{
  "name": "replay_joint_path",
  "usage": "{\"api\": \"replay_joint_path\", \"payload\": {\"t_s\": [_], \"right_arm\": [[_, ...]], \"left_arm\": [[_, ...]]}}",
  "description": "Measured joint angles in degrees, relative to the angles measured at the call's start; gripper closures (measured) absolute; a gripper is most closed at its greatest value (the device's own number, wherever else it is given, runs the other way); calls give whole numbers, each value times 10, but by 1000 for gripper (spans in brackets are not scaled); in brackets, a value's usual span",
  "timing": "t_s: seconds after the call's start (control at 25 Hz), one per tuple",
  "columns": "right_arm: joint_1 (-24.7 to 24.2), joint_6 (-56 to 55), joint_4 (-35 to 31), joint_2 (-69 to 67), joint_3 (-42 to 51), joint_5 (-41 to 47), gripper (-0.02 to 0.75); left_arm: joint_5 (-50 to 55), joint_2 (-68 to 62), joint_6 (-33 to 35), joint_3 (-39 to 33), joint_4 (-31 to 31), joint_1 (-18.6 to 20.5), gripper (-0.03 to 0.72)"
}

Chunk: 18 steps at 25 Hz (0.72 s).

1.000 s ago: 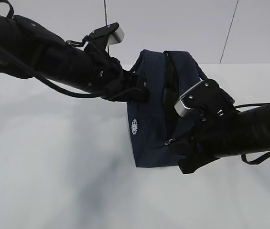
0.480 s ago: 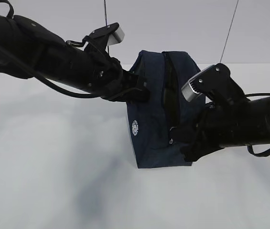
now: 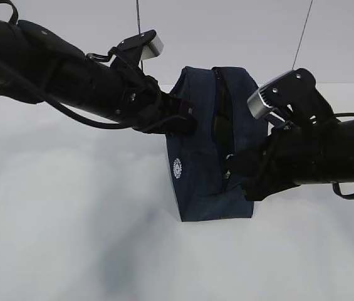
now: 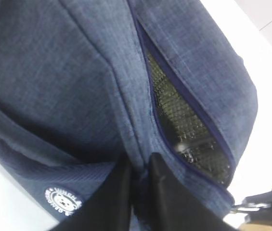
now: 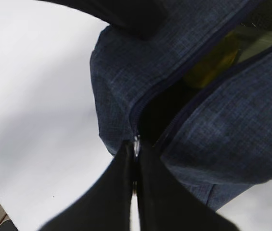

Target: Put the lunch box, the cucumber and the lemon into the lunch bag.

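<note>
The white counter carries the lunch bag, which stands well in from the far edge, about midway along it, with both arms at it. The left end effector is closed to a narrow gap, pinching a fold of the bag's navy fabric beside the round white logo. The right end effector is fully closed on the metal zipper pull part way along the zipper. Judged from this, loading appears finished and the step in hand is closing the bag; the next move calls for the left arm to hold the fabric taut while the right draws the pull along the open seam. Only the right wrist view shows the lemon inside the opening, with a pale green surface, probably the lunch box, beside it; the left wrist view shows only a dark mesh lining. The cucumber cannot be seen.
</note>
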State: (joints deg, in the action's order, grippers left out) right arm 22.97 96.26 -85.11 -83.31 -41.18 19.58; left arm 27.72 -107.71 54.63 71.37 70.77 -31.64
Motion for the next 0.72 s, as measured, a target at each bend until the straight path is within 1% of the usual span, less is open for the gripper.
{"api": "replay_joint_path", "payload": {"t_s": [0.08, 0.12, 0.16, 0.28, 0.6, 0.72], "right_arm": [[0, -7, 0, 0, 0, 0, 738], [0, -9, 0, 0, 0, -2, 738], [0, -10, 0, 0, 0, -1, 738], [0, -14, 0, 7, 0, -3, 738], [0, -24, 0, 22, 0, -5, 738], [0, -26, -12, 22, 0, -5, 738]], "left_arm": [[0, 0, 0, 0, 0, 0, 652], [0, 0, 0, 0, 0, 0, 635], [0, 0, 0, 0, 0, 0, 647], [0, 0, 0, 0, 0, 0, 652], [0, 0, 0, 0, 0, 0, 650], [0, 0, 0, 0, 0, 0, 645]]}}
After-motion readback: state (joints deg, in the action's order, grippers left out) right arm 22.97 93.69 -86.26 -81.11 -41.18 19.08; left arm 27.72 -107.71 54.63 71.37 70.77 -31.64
